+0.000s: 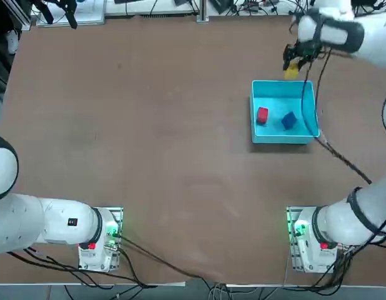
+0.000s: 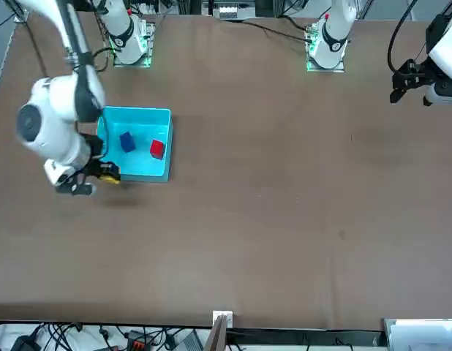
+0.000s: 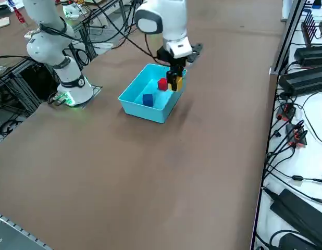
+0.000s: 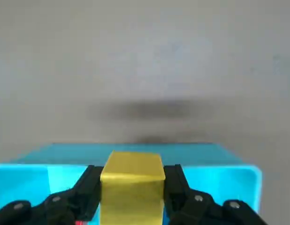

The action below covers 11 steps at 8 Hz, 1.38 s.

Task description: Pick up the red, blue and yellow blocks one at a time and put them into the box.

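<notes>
My right gripper point(image 1: 293, 66) is shut on the yellow block point(image 1: 291, 71) and holds it in the air near the far edge of the light cyan box point(image 1: 255, 119). In the wrist view the yellow block point(image 4: 132, 187) sits between the two black fingers point(image 4: 180, 190), with the box wall point(image 4: 220, 176) below it. The red block point(image 1: 262, 115) and the blue block point(image 1: 288, 120) lie side by side on the box floor. From the side, the gripper point(image 3: 175, 82) hangs over the box's far rim point(image 3: 174, 99) with the yellow block point(image 3: 177, 83) in it.
The box point(image 2: 134, 115) stands on a wide brown table point(image 1: 149, 137). Cables trail from the right arm across the table point(image 1: 343, 159) beside the box. Equipment and cables line the edge beyond the table point(image 3: 301, 104).
</notes>
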### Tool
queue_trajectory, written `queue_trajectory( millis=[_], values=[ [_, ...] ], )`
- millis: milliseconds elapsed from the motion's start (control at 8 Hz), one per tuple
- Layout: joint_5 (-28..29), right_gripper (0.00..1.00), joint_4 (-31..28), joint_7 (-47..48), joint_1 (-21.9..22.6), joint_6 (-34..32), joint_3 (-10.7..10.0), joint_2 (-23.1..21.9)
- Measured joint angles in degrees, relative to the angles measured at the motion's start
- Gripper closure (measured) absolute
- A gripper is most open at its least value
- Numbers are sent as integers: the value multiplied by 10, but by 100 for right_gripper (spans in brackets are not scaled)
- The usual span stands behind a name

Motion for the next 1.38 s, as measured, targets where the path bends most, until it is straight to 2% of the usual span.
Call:
queue_trajectory(
  millis=[250, 500, 1125, 1375],
  values=[
    [-4, 30, -50, 0, 12, 20, 0, -20],
    [-9, 30, -80, 0, 20, 26, 0, -21],
    [-53, 28, -93, 0, 25, 28, -1, -15],
    [-54, 2, -92, 0, 24, 30, -2, -15]
  ],
)
